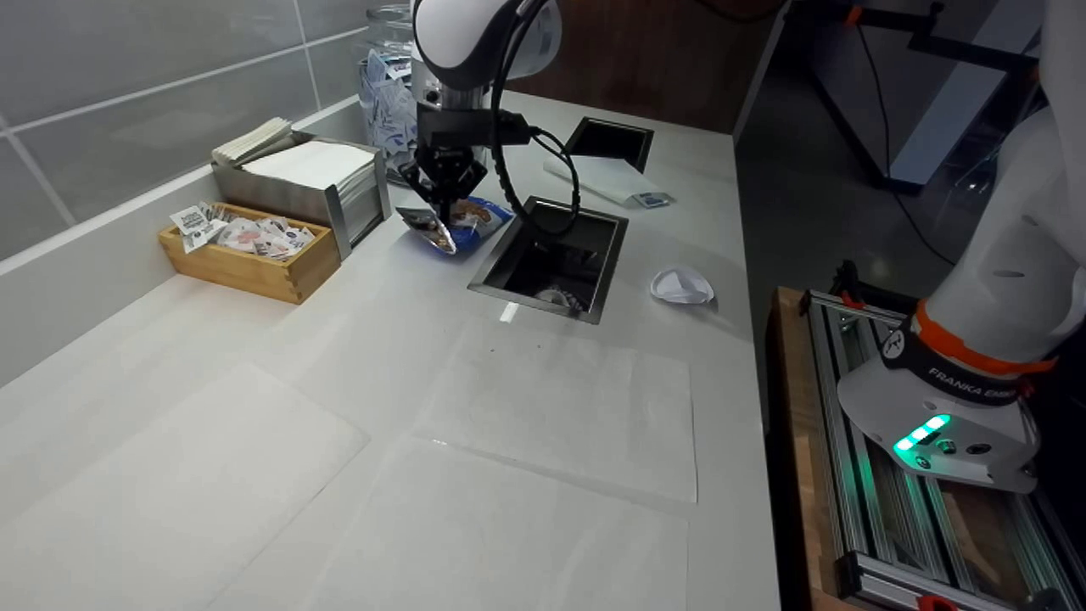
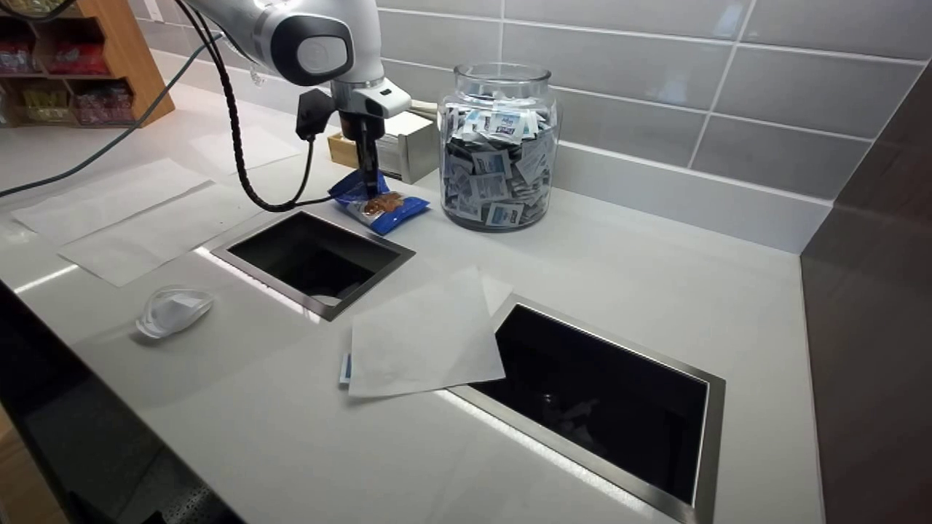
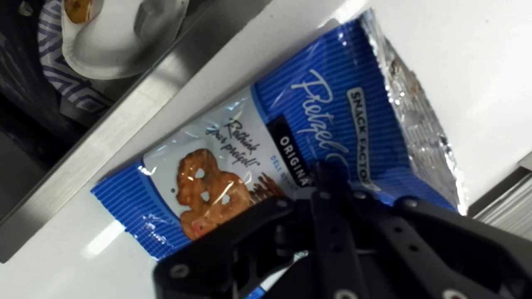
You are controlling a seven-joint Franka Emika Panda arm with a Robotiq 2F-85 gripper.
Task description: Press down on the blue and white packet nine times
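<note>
A blue and white pretzel packet lies flat on the white counter beside a square bin opening. It also shows in an exterior view and in the wrist view, its silver end torn or folded up. My gripper points down with its fingers together, and its tips touch the packet's upper face near the middle. The tips show in an exterior view and, dark and blurred, in the wrist view. No packet material shows pinched between the fingers. The part of the packet under the gripper is hidden.
The metal-rimmed bin opening is right beside the packet. A glass jar of sachets, a napkin holder and a wooden sachet box stand near the wall. A second opening, paper sheets and a crumpled white cup are around.
</note>
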